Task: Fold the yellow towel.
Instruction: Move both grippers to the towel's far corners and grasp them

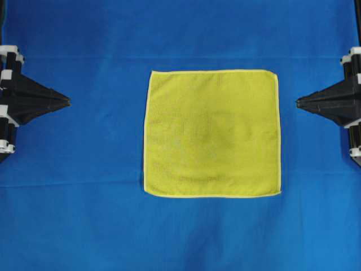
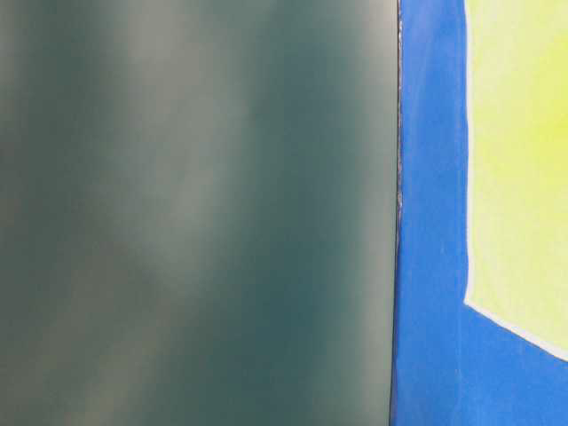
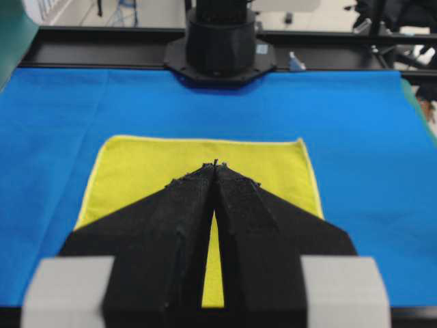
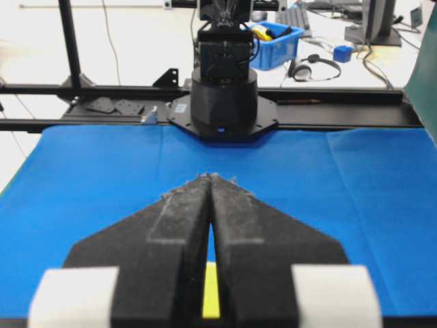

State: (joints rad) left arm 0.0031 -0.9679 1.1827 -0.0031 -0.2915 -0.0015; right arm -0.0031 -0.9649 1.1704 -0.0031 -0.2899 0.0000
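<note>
Blue cloth-covered table; yellow towel flat, unfolded, at its middle

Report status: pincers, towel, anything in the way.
Left pincer shut, empty, left of towel. Right pincer shut, empty, to its right. Yellow towel flat, unfolded on blue cloth. Nothing on it.

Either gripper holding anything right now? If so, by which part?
Nothing held. Left gripper and right gripper are both shut on nothing, clear of the yellow towel, which lies flat and unfolded between them.
</note>
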